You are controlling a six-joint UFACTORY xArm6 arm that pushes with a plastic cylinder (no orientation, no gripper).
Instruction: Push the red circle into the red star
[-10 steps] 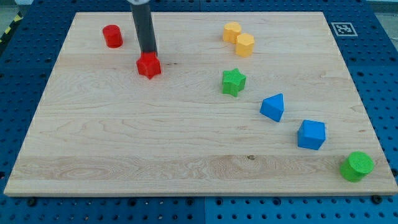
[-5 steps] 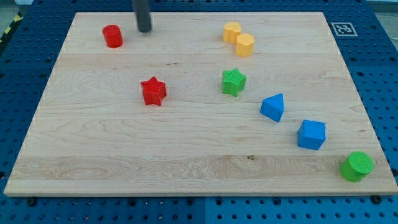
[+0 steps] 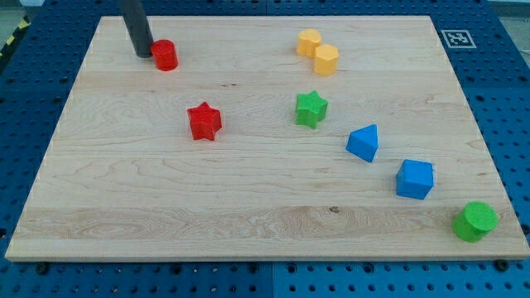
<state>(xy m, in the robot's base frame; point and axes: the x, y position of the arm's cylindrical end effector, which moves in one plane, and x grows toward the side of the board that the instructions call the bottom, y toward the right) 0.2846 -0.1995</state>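
Observation:
The red circle (image 3: pixel 165 55) stands near the board's top left. My tip (image 3: pixel 143 54) is right against its left side, touching or nearly so. The red star (image 3: pixel 204 121) lies below and to the right of the circle, well apart from it. The dark rod rises out of the view's top.
Two yellow blocks (image 3: pixel 319 51) sit together at the top centre-right. A green star (image 3: pixel 311 108), a blue block (image 3: pixel 363 142), a blue cube (image 3: pixel 414 179) and a green circle (image 3: pixel 475 221) run diagonally toward the bottom right. The wooden board (image 3: pixel 99 215) has a marker tag at its top right corner.
The red star was pushed down and right, then stopped. My tip moved up, then left around to the red circle's left side. The circle has shifted slightly right and down.

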